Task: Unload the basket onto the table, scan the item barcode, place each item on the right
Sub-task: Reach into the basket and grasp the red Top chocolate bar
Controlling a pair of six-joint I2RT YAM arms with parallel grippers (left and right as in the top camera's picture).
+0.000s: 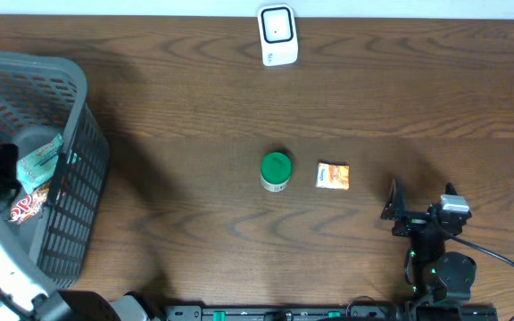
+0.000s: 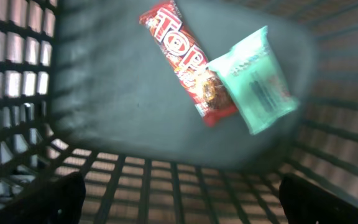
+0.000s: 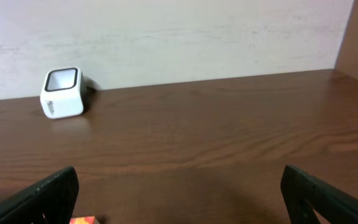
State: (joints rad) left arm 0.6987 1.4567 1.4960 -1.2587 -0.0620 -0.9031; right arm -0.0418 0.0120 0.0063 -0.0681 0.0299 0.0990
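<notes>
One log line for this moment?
left claw: open, in basket over red bar and teal packet | right claw: open, empty, facing scanner | jar and orange packet: on table, untouched

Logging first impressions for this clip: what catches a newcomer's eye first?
The grey basket at the left, holding a red snack bar and a mint-green packet. Mid-table stand a green-lidded jar and a small orange packet beside it; a white scanner sits at the far edge.

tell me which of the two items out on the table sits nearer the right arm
The small orange packet; the green-lidded jar stands beyond it, farther from the right arm.
</notes>
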